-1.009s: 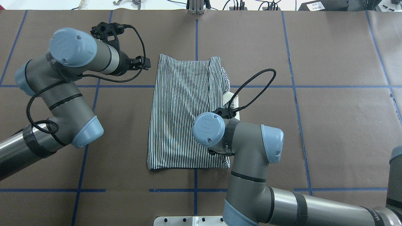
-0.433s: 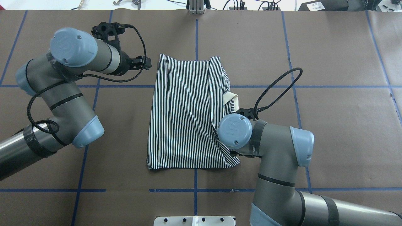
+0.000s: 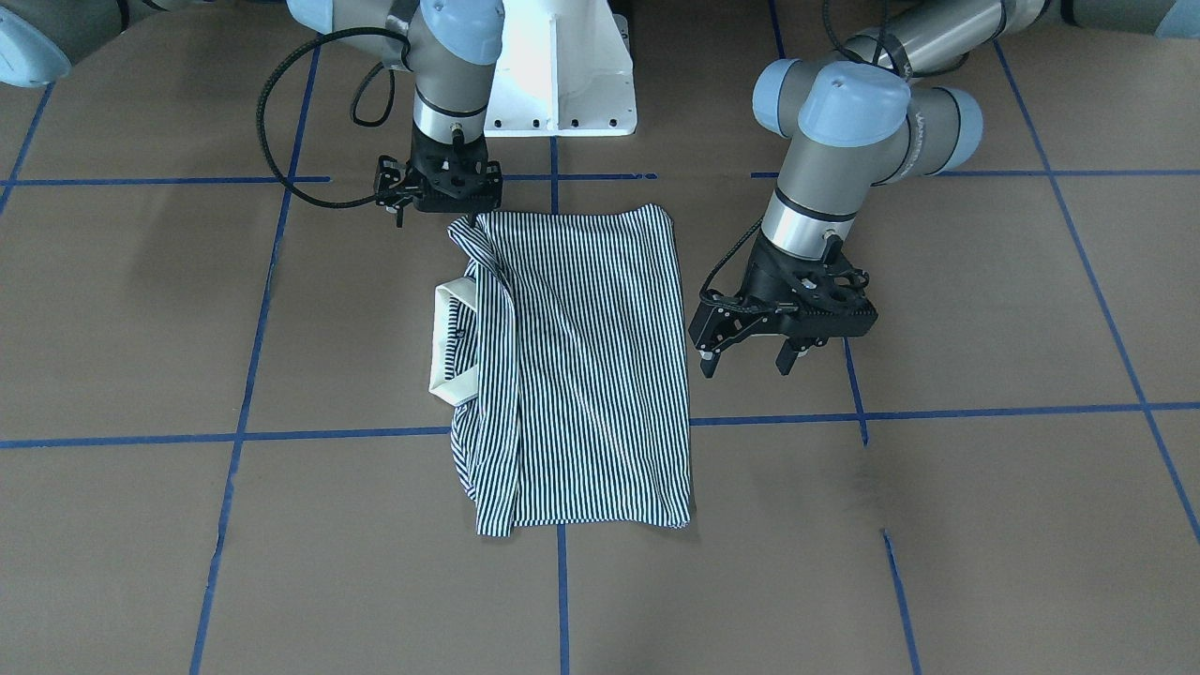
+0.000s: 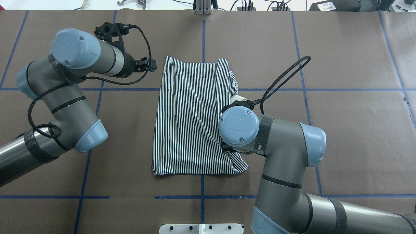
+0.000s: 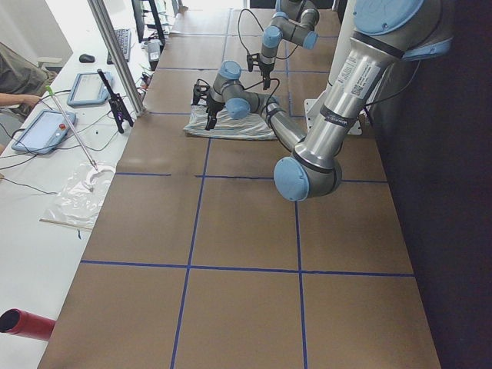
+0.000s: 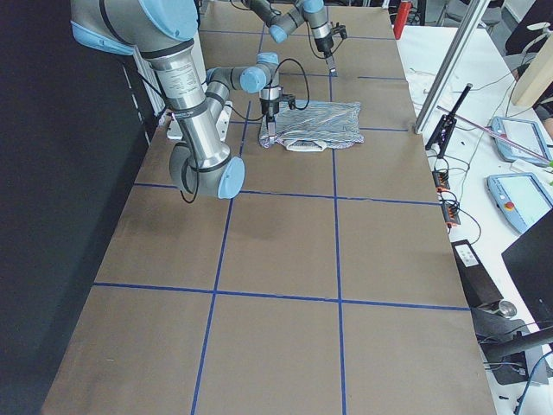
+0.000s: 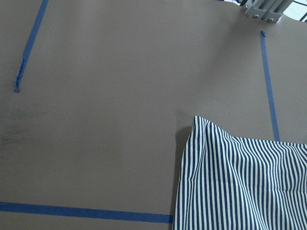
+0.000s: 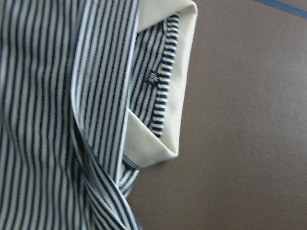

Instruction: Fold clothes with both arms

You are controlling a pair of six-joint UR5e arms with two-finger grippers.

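The striped polo shirt (image 3: 581, 375) lies folded into a rough rectangle on the brown table, also in the overhead view (image 4: 188, 120). Its cream collar (image 3: 448, 342) sticks out on the robot's right side and fills the right wrist view (image 8: 163, 139). My left gripper (image 3: 748, 364) is open and empty, hovering just off the shirt's left edge near its far corner. My right gripper (image 3: 436, 208) hangs over the shirt's near right corner with nothing in it; it looks open. In the overhead view the wrist hides most of it.
The white pedestal base (image 3: 562, 84) stands at the robot's side of the table. Blue tape lines (image 4: 201, 195) grid the brown table cover. An aluminium post (image 4: 203, 8) stands at the far edge. A desk with tablets (image 5: 46, 127) runs beyond it.
My right arm swung right, then rose and came back slightly toward the collar; the shirt's near right corner has been drawn out to the right. The left arm has not moved.
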